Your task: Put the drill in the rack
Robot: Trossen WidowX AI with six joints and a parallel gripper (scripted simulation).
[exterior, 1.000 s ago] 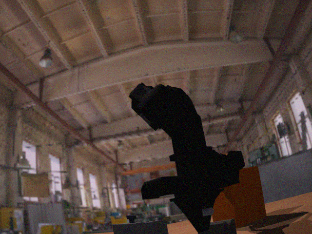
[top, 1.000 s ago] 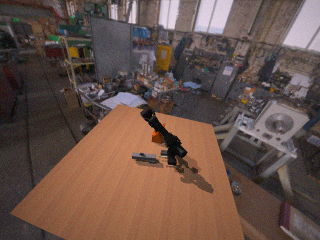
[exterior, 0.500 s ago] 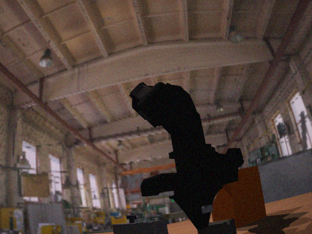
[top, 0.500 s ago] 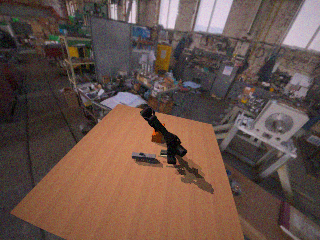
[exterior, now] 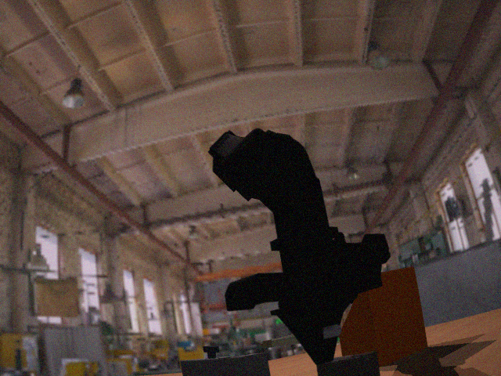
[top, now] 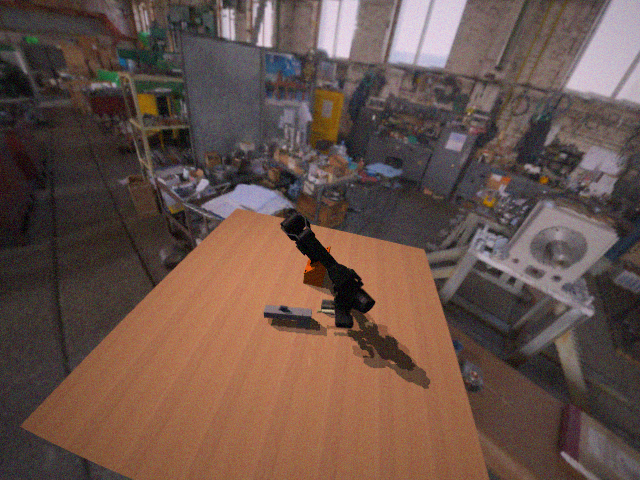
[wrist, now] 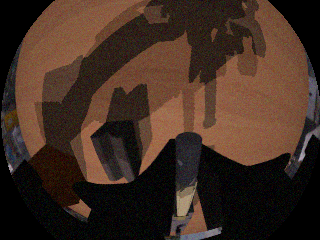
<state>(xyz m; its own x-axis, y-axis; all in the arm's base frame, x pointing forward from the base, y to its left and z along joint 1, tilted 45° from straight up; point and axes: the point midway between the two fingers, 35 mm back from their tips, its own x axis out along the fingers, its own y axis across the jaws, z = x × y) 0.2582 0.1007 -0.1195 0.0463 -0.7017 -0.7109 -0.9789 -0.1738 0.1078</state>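
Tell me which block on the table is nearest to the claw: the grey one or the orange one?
The small grey block, close to the claw on its left. The long grey block lies farther left, and the orange block stands behind.

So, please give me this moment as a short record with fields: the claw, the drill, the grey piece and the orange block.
claw: shut on the drill, pointing down at the table
drill: slim grey and yellowish rod between the fingers, seen in the wrist view
grey block: flat, on the table left of the claw, small dark knob on top
orange block: behind the arm, on the table
rack: cannot tell which piece it is
drill in rack: not yet
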